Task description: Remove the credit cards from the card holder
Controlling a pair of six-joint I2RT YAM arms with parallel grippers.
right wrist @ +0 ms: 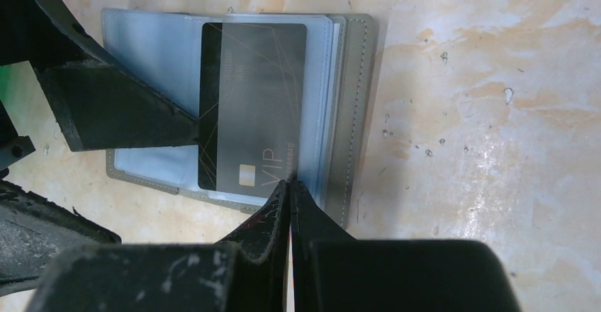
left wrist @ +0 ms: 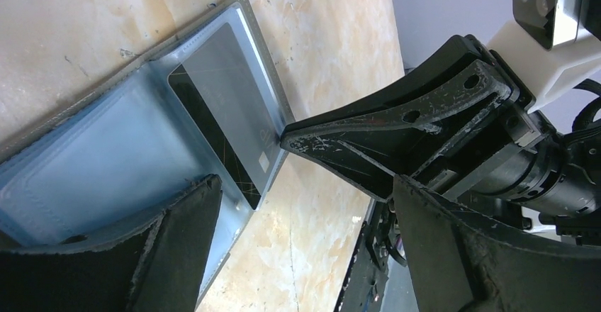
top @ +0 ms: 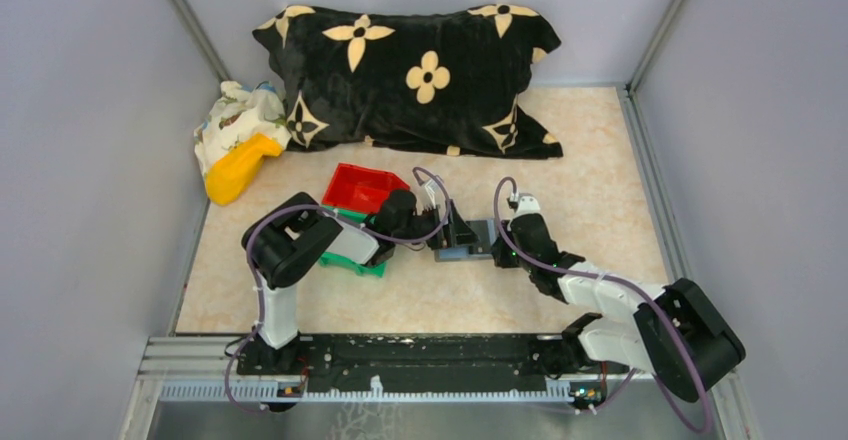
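- The flat dark grey folding card holder (right wrist: pixel 354 113) with its pale blue-grey inside lies opened out on the mottled cream table (right wrist: pixel 496 149), between the two arms
- A dark glossy plastic card (right wrist: pixel 251 106) marked VIP shows in the right-hand leaf
- The right claw (right wrist: pixel 290 184) is pinched tight with nothing between its fingers, and its tip presses down at the near edge of that leaf
- The left claw (top: pixel 450 235) is spread wide and empty, with one finger at the card's long edge
- I'd say the pinning tip ought to bear on the grey cover alone, or the card won't slide free
- The left claw should close on a bare edge of the card and draw it out low and slow
- I can't tell whether the tip sits on the card's corner or just on the clear sleeve
- The other leaf is partly behind a left finger, so more cards may be there
- From above, the claws cover most of the holder
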